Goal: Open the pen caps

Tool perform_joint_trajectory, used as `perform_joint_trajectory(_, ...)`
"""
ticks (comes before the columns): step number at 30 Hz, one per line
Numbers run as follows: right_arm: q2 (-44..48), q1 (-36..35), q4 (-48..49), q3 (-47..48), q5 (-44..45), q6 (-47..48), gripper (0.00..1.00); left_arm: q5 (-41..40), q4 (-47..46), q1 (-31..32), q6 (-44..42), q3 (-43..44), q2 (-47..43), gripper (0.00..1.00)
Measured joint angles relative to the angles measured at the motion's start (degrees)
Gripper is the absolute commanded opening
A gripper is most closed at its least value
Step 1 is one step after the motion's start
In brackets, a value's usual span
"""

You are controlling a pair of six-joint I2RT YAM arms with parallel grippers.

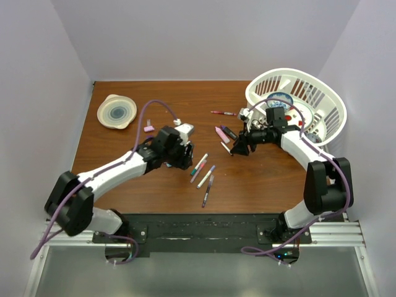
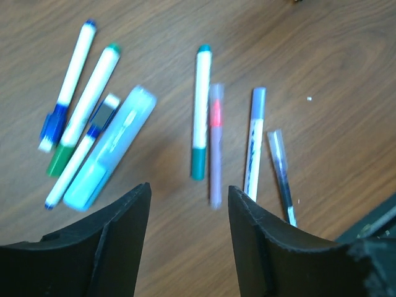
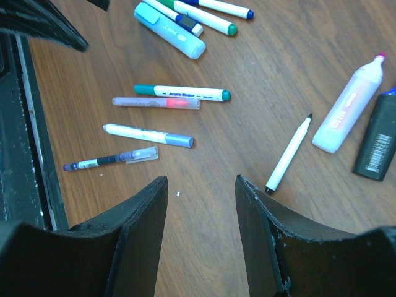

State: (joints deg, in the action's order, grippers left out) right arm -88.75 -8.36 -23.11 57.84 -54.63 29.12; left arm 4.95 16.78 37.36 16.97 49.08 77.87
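while the left gripper (image 2: 189, 201) hangs over the loose pens (image 2: 86, 105) on the table (image 2: 340, 49), its jaws stand partly apart and empty, likely to straddle the green pen cap (image 2: 198, 166) just ahead; the right gripper (image 3: 201, 189), likewise half-open and empty, hovers near a slim white pen (image 3: 288, 154).

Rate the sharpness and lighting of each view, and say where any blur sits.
Left wrist view: soft and smeared, worst on the translucent pen with a red section and the light-blue highlighter. Right wrist view: crisp; the barcode on the black highlighter shows. Top external view: even light, soft shadows, no glare on the brown wooden table.
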Motion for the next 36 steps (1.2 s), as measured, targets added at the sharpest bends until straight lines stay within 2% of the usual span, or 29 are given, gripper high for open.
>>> perform_joint_trajectory(1, -0.2, -0.3, 0.0, 0.0, 0.1, 0.0, 0.51, -1.7, 0.7, 1.6, 0.0, 2.2, 2.3, 0.54)
perform_joint_trajectory(2, -0.3, -0.3, -0.1, 0.0, 0.1, 0.0, 0.51, -3.5, 1.3, 3.2, 0.0, 4.4, 4.6, 0.47)
perform_joint_trajectory(7, -0.7, -1.1, -0.3, 0.4, 0.1, 0.1, 0.51, -9.2, 4.0, 7.7, -0.2, 13.4, 13.7, 0.35)
perform_joint_trajectory(13, -0.9, -1.3, -1.1, 0.4, 0.1, 0.2, 0.51, -11.8, 5.7, 7.7, -0.9, 19.5, 21.8, 0.27)
perform_joint_trajectory(18, -0.9, -1.3, -1.8, 0.4, 0.1, 0.4, 0.51, -11.5, 7.3, 7.7, -1.5, 20.0, 25.5, 0.24)
perform_joint_trajectory(27, -0.9, -1.3, -2.6, 0.9, 0.1, 0.6, 0.51, -10.3, 8.1, 7.8, -1.6, 18.8, 25.8, 0.23)
perform_joint_trajectory(36, -0.9, -1.3, -2.7, 1.1, 0.1, 0.7, 0.51, -9.2, 8.2, 7.8, -1.6, 17.1, 25.8, 0.27)
